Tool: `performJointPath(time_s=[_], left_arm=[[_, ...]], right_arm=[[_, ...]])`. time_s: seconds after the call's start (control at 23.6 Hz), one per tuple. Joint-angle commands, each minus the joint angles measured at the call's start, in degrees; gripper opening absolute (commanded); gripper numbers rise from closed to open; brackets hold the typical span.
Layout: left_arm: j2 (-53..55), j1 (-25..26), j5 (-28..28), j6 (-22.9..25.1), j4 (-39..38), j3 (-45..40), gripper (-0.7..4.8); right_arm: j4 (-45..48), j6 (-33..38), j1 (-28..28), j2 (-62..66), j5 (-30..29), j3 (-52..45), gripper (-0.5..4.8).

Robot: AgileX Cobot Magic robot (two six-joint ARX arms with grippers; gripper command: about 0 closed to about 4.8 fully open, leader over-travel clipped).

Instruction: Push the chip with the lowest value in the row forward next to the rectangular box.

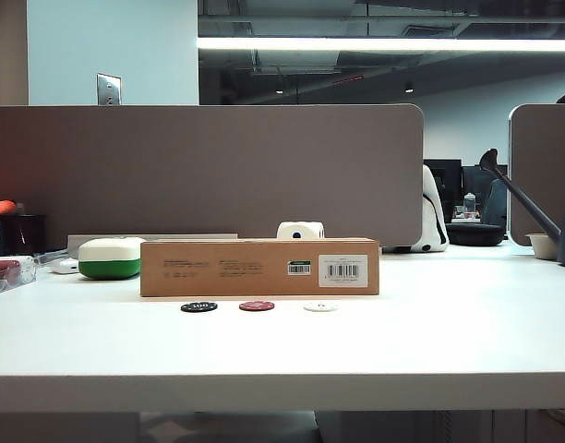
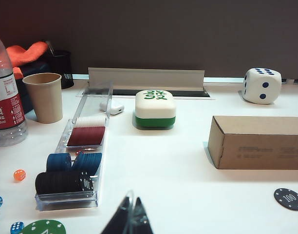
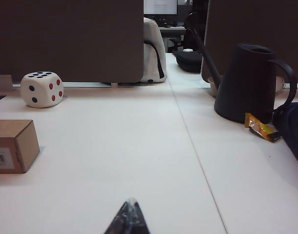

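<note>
On the white counter (image 1: 430, 351), the row (image 1: 257, 306) of three poker chips lies just in front of the rectangular box (image 1: 259, 268), apart from its front face: a black chip (image 1: 198, 306) marked "100" at nine o'clock, a dark red chip (image 1: 257, 305) in the middle, and the white chip (image 1: 320, 306) at three o'clock, below the box's white barcode label (image 1: 342, 270). The brown cardboard box also carries small printed text too fine to read and a small green-edged sticker (image 1: 299, 268). At nine o'clock of the box sits a white-and-green rounded case (image 2: 155, 108) with green Chinese characters on its lid. Beyond it a clear chip tray (image 2: 81, 156) holds black, blue, dark red and white stacks, and a bottle (image 2: 7, 97) shows "RING" on its red label. The left pincer (image 2: 130, 222) and the right pincer (image 3: 129, 219) each hover high above the counter top, tips clenched together, grasping nothing.
</note>
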Motion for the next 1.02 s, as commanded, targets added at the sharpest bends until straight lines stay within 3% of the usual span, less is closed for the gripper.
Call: performJointPath(time_s=[0.04, 1.02], left_arm=[[0.0, -0.09, 0.24, -0.17, 0.79, 0.26, -0.05], [0.0, -0.11, 0.24, -0.17, -1.79, 4.11, -0.05]], right_arm=[[0.76, 0.26, 0.0, -0.02, -0.04, -0.26, -0.09], [0.83, 2.78, 0.0, -0.02, -0.46, -0.26, -0.09]])
